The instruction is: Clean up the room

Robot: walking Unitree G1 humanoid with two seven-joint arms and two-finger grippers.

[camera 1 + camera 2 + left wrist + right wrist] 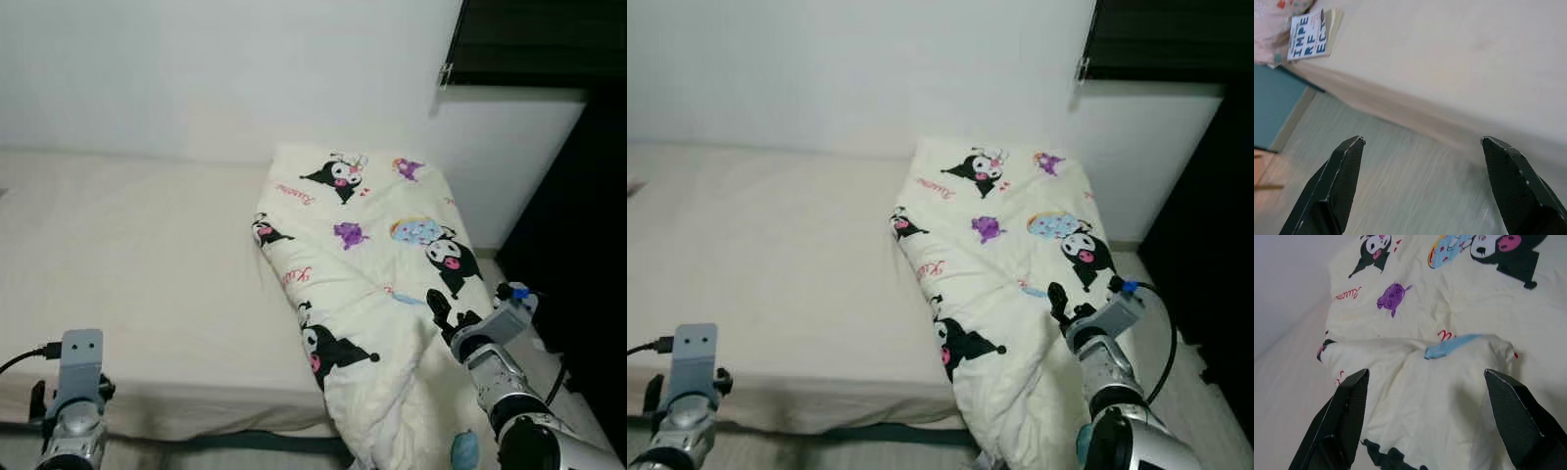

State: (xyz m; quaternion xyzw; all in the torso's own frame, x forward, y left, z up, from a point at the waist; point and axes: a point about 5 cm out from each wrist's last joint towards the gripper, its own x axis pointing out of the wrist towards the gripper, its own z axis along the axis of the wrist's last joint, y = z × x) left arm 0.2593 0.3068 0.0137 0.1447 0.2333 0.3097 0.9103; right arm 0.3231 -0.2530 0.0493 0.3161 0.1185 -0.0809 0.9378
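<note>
Approaching the folded cartoon-print quilt (377, 294), which lies on the right side of the bed (147, 284) with its long axis running from the wall to the near edge and spilling over it. The right claw (1425, 426), released, hovers just above the turned-back fold; the left claw (1425, 191), also released, hangs well apart over the floor (1400, 196).

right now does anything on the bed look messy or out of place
Yes. The cartoon-print quilt is bunched on the right side of the mattress, with its lower end spilling over the edge toward the floor. The right gripper is open just above its folds; the left gripper is open, low by the bed's edge.
</note>
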